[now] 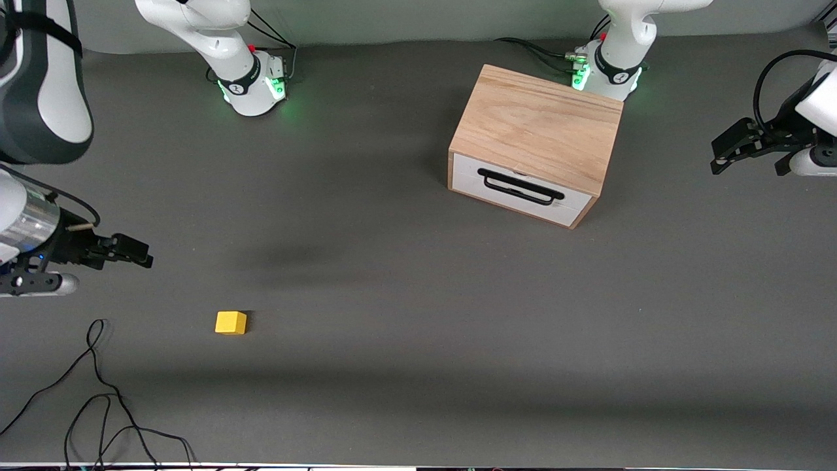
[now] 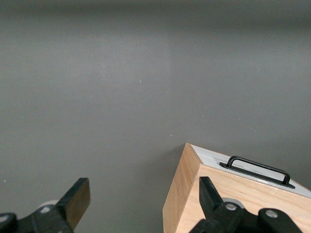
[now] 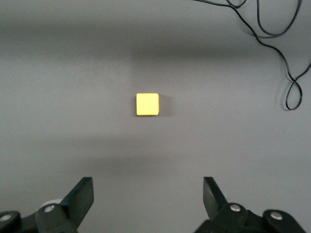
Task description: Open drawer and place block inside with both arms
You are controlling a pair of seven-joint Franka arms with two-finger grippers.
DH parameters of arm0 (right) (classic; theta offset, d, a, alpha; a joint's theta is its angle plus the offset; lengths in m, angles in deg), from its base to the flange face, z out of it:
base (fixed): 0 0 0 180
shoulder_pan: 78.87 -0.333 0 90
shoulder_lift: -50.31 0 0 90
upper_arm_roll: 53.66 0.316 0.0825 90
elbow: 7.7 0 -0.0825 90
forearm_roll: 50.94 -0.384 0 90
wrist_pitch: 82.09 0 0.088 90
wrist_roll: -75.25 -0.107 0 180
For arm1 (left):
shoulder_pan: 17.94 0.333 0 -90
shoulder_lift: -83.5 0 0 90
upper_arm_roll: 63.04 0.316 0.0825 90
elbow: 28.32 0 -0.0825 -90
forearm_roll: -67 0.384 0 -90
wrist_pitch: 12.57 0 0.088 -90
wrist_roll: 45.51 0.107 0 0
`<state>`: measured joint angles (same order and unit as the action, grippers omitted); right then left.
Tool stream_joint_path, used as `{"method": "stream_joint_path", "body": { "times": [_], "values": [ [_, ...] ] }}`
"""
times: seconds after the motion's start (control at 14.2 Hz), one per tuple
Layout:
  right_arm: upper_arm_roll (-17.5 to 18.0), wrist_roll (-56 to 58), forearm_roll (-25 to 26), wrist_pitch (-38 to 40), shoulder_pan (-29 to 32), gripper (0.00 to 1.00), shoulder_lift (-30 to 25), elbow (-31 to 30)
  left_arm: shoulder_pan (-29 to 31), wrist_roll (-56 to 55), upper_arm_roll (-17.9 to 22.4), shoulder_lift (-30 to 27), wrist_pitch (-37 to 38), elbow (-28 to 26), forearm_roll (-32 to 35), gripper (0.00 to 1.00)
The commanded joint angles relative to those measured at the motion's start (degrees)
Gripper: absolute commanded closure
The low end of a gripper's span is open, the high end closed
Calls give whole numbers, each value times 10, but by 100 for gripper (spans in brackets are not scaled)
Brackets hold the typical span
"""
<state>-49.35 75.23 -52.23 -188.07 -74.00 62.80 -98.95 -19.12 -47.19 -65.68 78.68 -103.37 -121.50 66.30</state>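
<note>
The light wooden box (image 1: 536, 124) stands near the left arm's base, with its white drawer front (image 1: 521, 190) shut and the black handle (image 1: 521, 186) facing the front camera. The small yellow block (image 1: 231, 322) lies on the table toward the right arm's end. My left gripper (image 1: 719, 157) hangs open and empty over the table beside the box. Its wrist view shows the box corner (image 2: 233, 194) and the handle (image 2: 257, 169) past the open left gripper (image 2: 144, 199). My right gripper (image 1: 140, 254) hangs open and empty over the table close to the block. The block (image 3: 147, 104) lies ahead of the open right gripper (image 3: 148, 194).
A loose black cable (image 1: 98, 392) curls on the grey table near the front edge at the right arm's end, close to the block. It also shows in the right wrist view (image 3: 286, 73). Both arm bases stand along the back edge.
</note>
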Motion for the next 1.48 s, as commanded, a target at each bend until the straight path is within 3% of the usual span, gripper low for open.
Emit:
{"method": "stream_joint_path", "body": {
  "times": [0.0,0.63,1.41],
  "values": [
    [2,7,9,-11,-6,0,27,20,-3,4,2,1,12,11,9,0],
    [2,6,9,-29,-10,0,38,18,-7,-8,1,3,35,17,-2,0],
    [2,7,9,-31,-12,0,61,20,-14,5,-11,67,45,25,12,0]
  ]
}}
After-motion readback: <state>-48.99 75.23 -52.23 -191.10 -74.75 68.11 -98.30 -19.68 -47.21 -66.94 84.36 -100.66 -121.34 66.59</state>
